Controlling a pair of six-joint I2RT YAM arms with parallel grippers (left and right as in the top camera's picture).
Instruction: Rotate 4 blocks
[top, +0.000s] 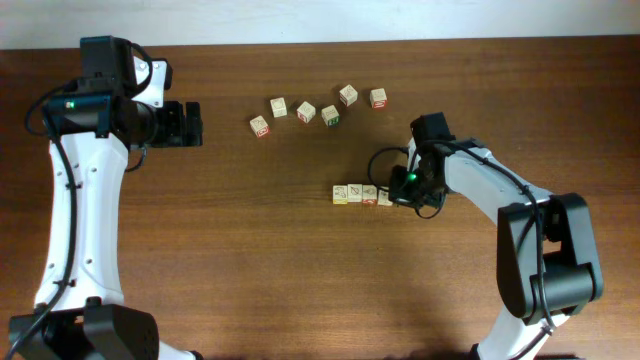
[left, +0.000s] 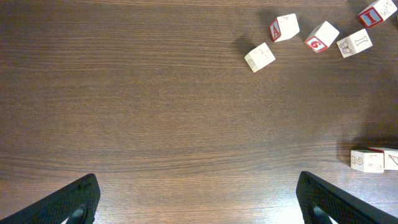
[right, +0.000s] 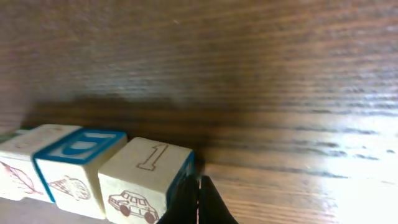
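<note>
Sitting beside end block (right: 146, 177), right hand (right: 198, 202) closed

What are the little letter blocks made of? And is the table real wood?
The blocks look like pale bare wood: matte cream faces with printed pictures and coloured borders. The table shows dark brown grain with a soft sheen; solid wood or laminate, I cannot tell.

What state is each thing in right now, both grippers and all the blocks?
Left gripper: open, holding nothing.
Right gripper: shut, holding nothing, tips beside the end block.
Row of blocks: lying flat, side by side.
Loose blocks: scattered apart, turned at mixed angles.
</note>
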